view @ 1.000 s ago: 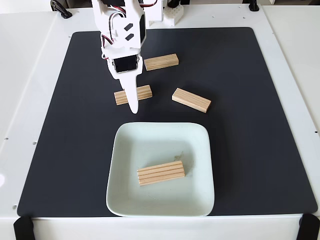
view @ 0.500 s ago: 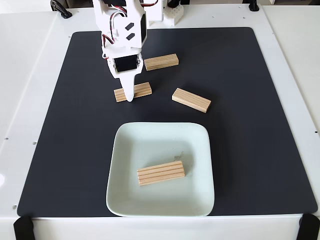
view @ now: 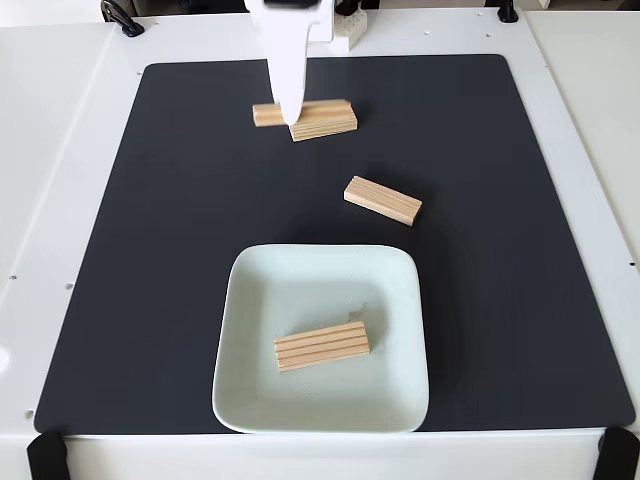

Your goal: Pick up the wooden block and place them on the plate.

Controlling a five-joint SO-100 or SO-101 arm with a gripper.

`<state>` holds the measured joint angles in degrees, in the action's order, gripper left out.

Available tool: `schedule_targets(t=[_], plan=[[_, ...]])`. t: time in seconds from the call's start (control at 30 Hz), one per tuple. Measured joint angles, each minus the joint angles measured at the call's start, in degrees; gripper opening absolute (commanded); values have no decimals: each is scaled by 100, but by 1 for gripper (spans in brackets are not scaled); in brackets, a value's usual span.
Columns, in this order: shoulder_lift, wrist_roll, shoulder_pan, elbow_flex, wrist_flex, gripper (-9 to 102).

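Note:
My white gripper [view: 292, 113] reaches down from the top edge of the fixed view and is shut on a wooden block [view: 266, 114], whose tan end sticks out to the left of the finger. That block overlaps another wooden block [view: 328, 120] lying on the mat just to its right; whether the two touch I cannot tell. A third wooden block [view: 383, 200] lies slanted on the mat right of centre. The pale mint plate [view: 400, 300] sits at the front middle with one wooden block [view: 321, 345] lying flat in it.
A black mat [view: 150, 260] covers most of the white table [view: 60, 150]. The arm's base and a black cable [view: 120, 18] stand at the far edge. Black clamps [view: 45, 455] hold the front corners.
The gripper closed on the block left of centre and carried it toward the far edge, beside the block at the back. The arm has pulled back and up.

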<state>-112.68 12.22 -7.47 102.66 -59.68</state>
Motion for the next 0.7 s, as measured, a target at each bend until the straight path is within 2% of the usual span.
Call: schedule_targets(t=[0.17,0.27,0.47,0.7], plan=[[-703,-343,-686,149,35,-1],[-510,-589,-782,88,457,-1],[1125,-844,-747,-747,1863,-1],[3463,-844,-563,-2988,2145,-1]])
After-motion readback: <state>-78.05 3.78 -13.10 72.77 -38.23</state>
